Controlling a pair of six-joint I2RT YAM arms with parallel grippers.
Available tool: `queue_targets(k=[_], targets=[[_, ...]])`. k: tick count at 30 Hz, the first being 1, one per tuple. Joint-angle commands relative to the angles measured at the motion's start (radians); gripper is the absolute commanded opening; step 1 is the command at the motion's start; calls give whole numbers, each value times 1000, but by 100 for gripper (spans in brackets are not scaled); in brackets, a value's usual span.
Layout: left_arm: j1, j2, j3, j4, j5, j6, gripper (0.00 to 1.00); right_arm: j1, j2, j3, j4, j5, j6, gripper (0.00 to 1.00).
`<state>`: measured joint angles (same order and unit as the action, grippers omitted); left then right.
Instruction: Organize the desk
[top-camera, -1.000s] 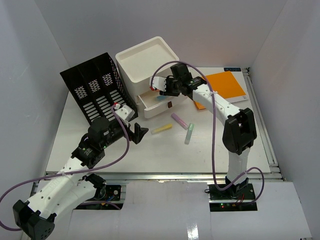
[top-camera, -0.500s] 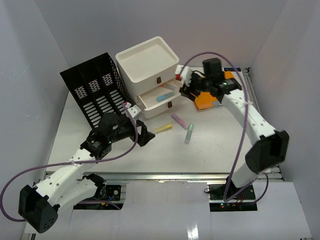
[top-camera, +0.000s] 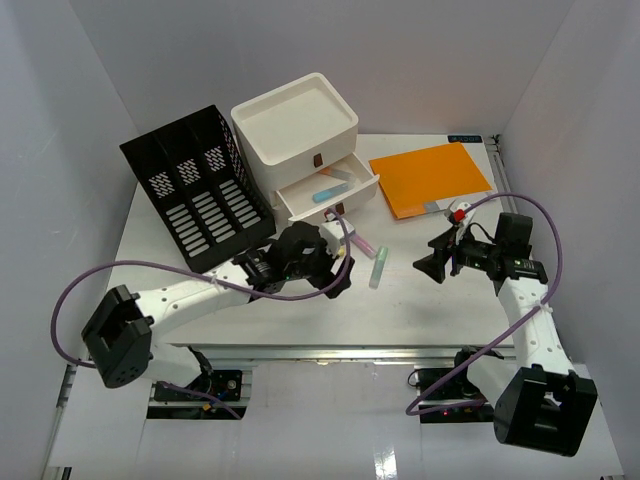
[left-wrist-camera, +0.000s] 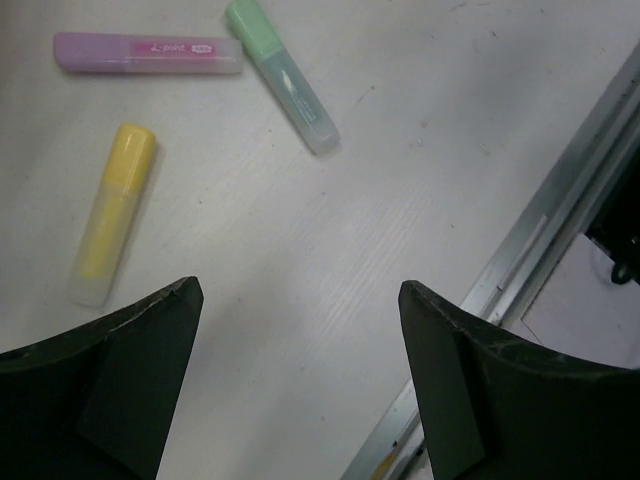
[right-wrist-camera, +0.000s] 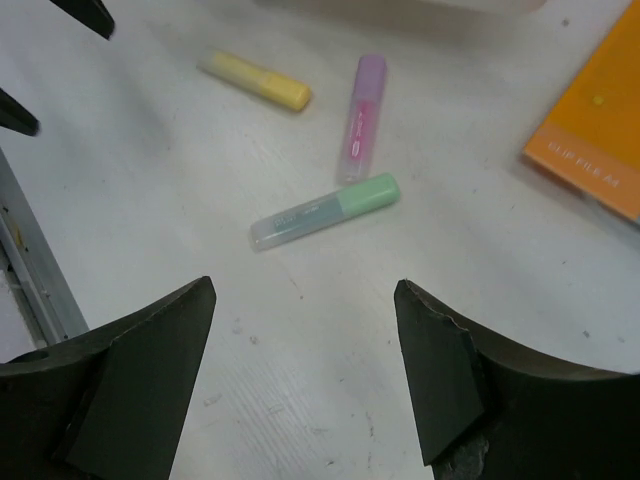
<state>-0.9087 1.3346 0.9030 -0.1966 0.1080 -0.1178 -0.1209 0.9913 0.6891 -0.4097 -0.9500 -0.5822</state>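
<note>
Hovering over desk (top-camera: 400, 300) — L end effector (left-wrist-camera: 298, 300) & R end effector (right-wrist-camera: 305, 300) both spread wide, holding nothing.

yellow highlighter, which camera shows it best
The left wrist view: the yellow highlighter lies whole and close on the desk, with nothing across it. The right wrist view shows it whole too, but farther off and smaller. In the top external view the left gripper hides it.
</note>
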Motion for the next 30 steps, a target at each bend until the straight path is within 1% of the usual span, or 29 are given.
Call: queue_targets(k=[1,4,5,7,9,14,18,25,30], targets=[[-16,122,121,-77,-185,67,89,-25,-42,25,111,-110,18,79],[-18,214,221,-133,-238,95,86,-25,-37,29,111,-78,22,79],[-18,242,225,-149,-247,104,85,-25,-37,30,110,-77,22,79],[-18,320,279,-168,-272,119,84,-25,-28,34,104,-69,24,79],[-19,372,305,-180,-298,166,82,-25,-26,38,101,-63,25,79],[-17,501,374,-204,-406,197,78,-26,-23,38,97,-56,20,79],[-12,584,425,-205,-437,215,77,-26,-19,38,94,-56,16,79],[31,644,465,-203,-435,223,74,-26,-14,38,87,-56,5,79],[48,648,464,-196,-389,225,73,-25,-11,38,85,-59,3,79]])
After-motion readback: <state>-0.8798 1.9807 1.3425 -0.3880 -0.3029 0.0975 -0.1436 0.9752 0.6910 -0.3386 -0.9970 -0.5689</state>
